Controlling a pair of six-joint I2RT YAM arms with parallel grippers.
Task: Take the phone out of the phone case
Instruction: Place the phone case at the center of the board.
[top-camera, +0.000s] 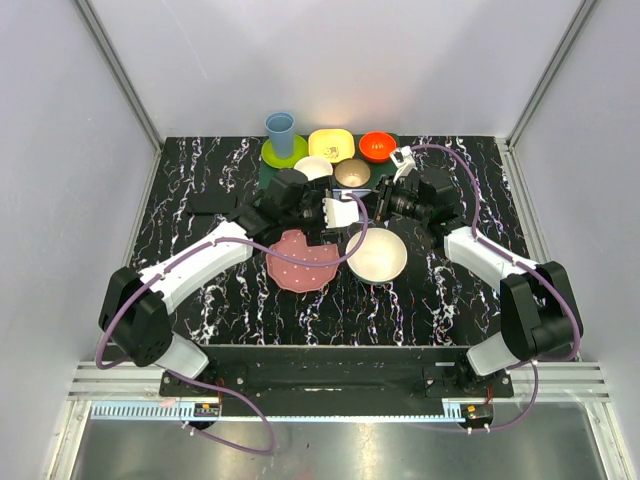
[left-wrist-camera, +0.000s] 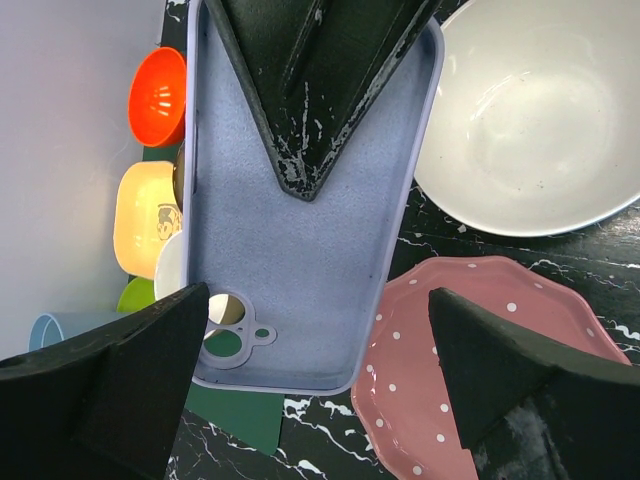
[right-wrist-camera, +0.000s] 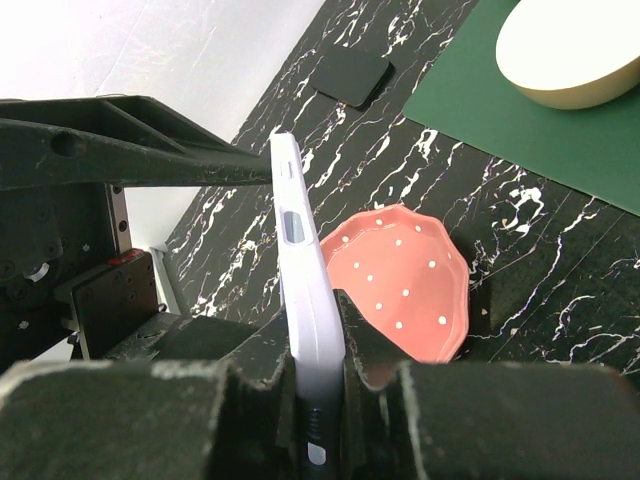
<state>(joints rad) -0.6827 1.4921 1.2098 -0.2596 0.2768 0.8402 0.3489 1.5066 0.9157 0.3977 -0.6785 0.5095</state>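
Observation:
The pale lavender phone case (left-wrist-camera: 300, 270) hangs in the air over the table, and my right gripper (right-wrist-camera: 318, 320) is shut on its edge. The case's soft inner lining and camera cut-out face the left wrist camera, with nothing inside it. One right finger (left-wrist-camera: 310, 100) presses on that lining. My left gripper (left-wrist-camera: 318, 300) stands open, its fingers (left-wrist-camera: 130, 380) on either side of the case's camera end without touching it. A flat black rectangle that looks like the phone (top-camera: 212, 203) lies on the table at the left, also in the right wrist view as the phone (right-wrist-camera: 350, 77).
A pink dotted plate (top-camera: 303, 262) and a white bowl (top-camera: 377, 255) lie under the grippers. At the back, on and around a green mat (right-wrist-camera: 520, 130), stand a blue cup (top-camera: 280, 130), a yellow dish (top-camera: 331, 143), an orange bowl (top-camera: 377, 146) and two small bowls.

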